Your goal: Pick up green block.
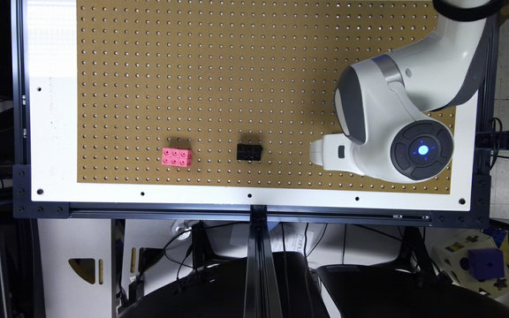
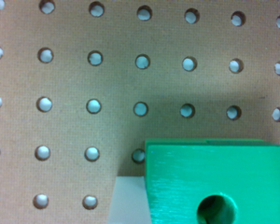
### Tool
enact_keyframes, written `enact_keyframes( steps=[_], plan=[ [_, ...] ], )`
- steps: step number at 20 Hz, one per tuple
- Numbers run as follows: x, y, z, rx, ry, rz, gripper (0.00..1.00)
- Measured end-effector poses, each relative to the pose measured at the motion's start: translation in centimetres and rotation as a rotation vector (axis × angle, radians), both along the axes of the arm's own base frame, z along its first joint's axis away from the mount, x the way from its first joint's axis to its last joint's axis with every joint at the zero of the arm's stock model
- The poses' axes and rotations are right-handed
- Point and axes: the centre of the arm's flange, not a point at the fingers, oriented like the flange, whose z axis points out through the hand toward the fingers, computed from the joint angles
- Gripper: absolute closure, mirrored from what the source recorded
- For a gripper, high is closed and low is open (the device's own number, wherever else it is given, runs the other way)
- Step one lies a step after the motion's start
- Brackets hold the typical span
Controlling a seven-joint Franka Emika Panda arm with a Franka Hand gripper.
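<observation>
In the wrist view the green block is cut off by the picture's edge, so only part of its round hole shows. In the exterior view the arm hides a stretch of the pegboard, and the gripper shows no separate fingers.

Brown pegboard panel set on a white, dark-framed table.
A pink studded plastic brick and a black studded plastic brick lie on it well apart; the wrist view shows a bright green cube with a round hole over the board.
</observation>
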Motion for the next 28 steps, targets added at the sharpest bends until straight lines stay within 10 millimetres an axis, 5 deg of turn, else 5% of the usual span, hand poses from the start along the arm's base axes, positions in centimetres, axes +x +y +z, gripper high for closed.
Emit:
enact_keyframes(
  steps=[9, 19, 28],
  plan=[
    [0.2, -0.4, 0.5, -0.003, -0.001, -0.005, 1.0],
    [0.3, -0.4, 7.3, -0.016, 0.0, -0.001, 1.0],
    [0.0, -0.5, 11.2, -0.021, -0.006, 0.0, 1.0]
  ],
)
